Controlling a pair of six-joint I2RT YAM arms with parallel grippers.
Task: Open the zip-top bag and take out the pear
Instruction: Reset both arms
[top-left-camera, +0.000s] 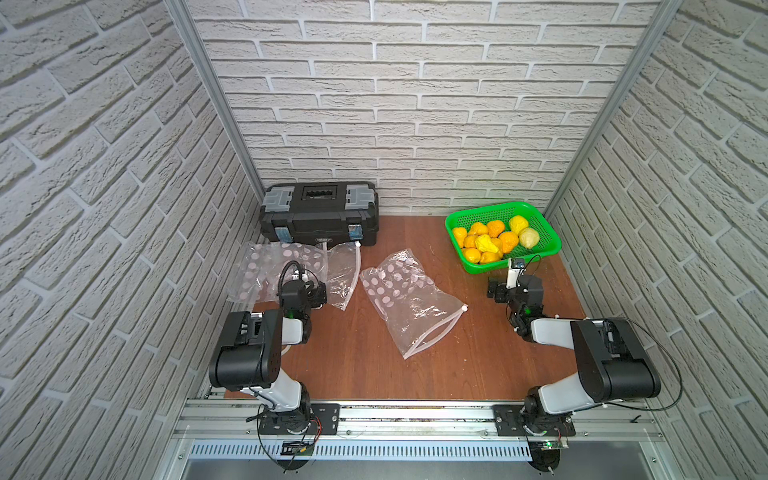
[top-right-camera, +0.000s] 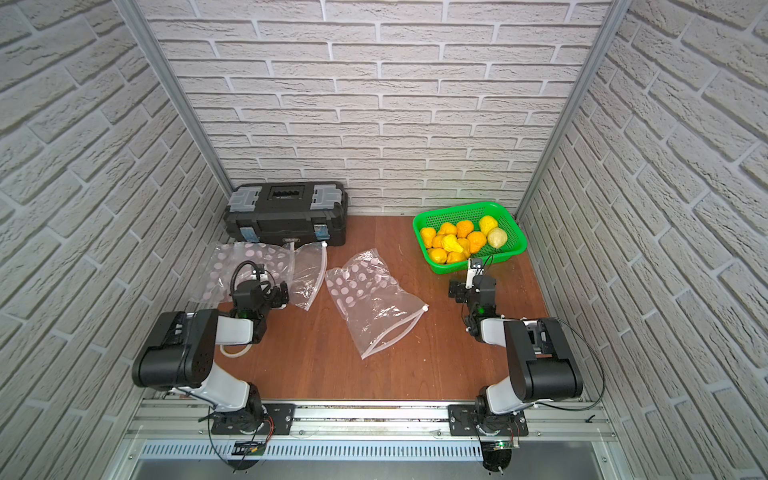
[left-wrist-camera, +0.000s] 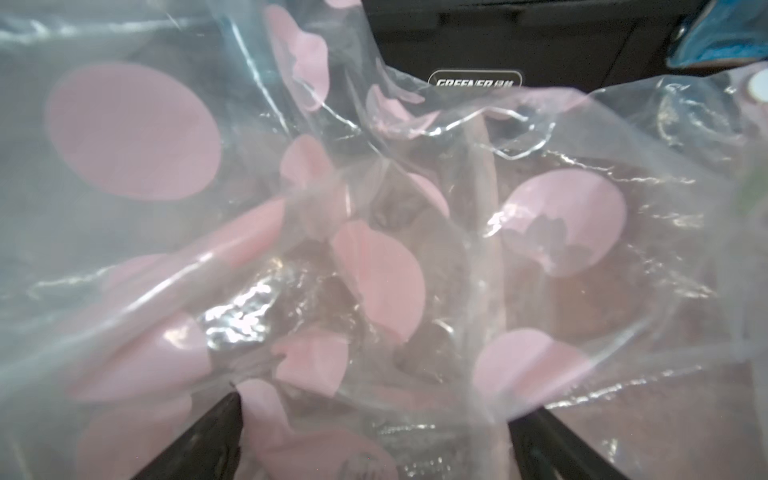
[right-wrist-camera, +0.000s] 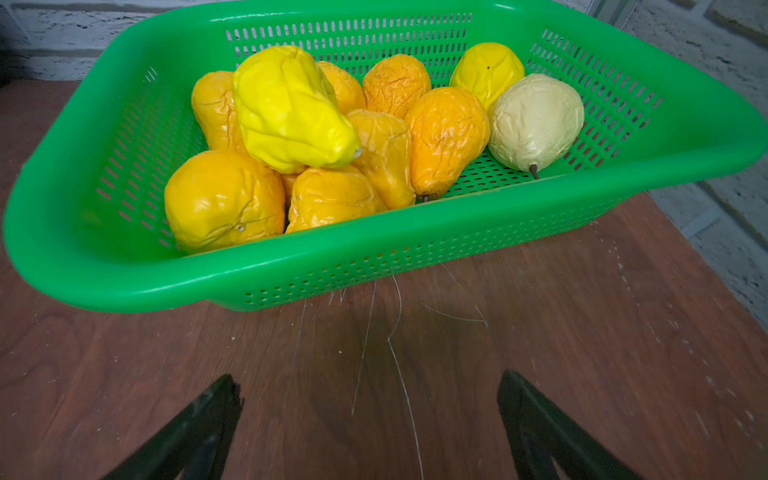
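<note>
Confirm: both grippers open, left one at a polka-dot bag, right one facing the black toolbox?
Not the last part. The right wrist view shows the right gripper facing the green basket of pears. Both grippers open, left gripper at a polka-dot bag: correct.

Robot test cell / lab rig, not a lived-in room. Evidence:
- brick-print wall panels (top-left-camera: 415, 104) on 3 sides, joined at alu. corner posts (top-left-camera: 216, 91)
- 2 robot arms, L (top-left-camera: 245, 353) and R (top-left-camera: 615, 361), bolted by base plates to alu. rail (top-left-camera: 407, 419) along front edge of wood-look table (top-left-camera: 374, 365)
- exposed cabling and a circuit bd (top-left-camera: 548, 445) below the rail
- black toolbox (top-left-camera: 320, 216) against back wall
</note>
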